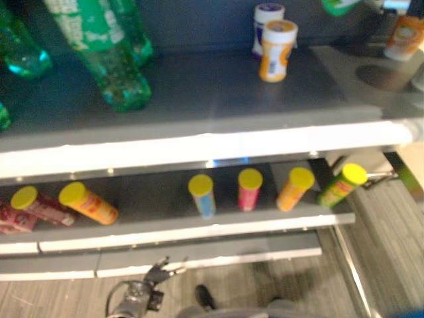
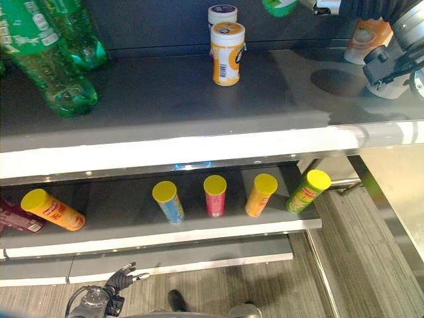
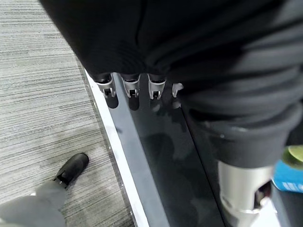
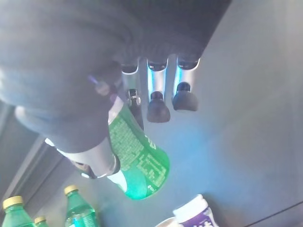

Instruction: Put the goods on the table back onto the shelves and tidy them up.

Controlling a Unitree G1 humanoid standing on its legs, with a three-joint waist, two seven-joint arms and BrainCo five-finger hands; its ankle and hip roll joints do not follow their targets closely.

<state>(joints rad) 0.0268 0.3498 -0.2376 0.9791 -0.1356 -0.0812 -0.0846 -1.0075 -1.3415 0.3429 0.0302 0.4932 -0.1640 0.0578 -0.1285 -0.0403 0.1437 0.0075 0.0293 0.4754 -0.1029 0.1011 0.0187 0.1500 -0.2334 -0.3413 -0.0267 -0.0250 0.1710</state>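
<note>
right hand (image 4: 142, 94) wrapped round green bottle (image 4: 139, 161) | slick, probably heavy plastic, grip mid-body | left hand (image 3: 135, 85) hanging loose, fingers straight

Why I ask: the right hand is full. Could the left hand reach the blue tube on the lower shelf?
Probably yes. The left hand hangs open just below the lower shelf; the blue tube stands near its front edge, gaps either side. The right hand grips a green bottle.
</note>
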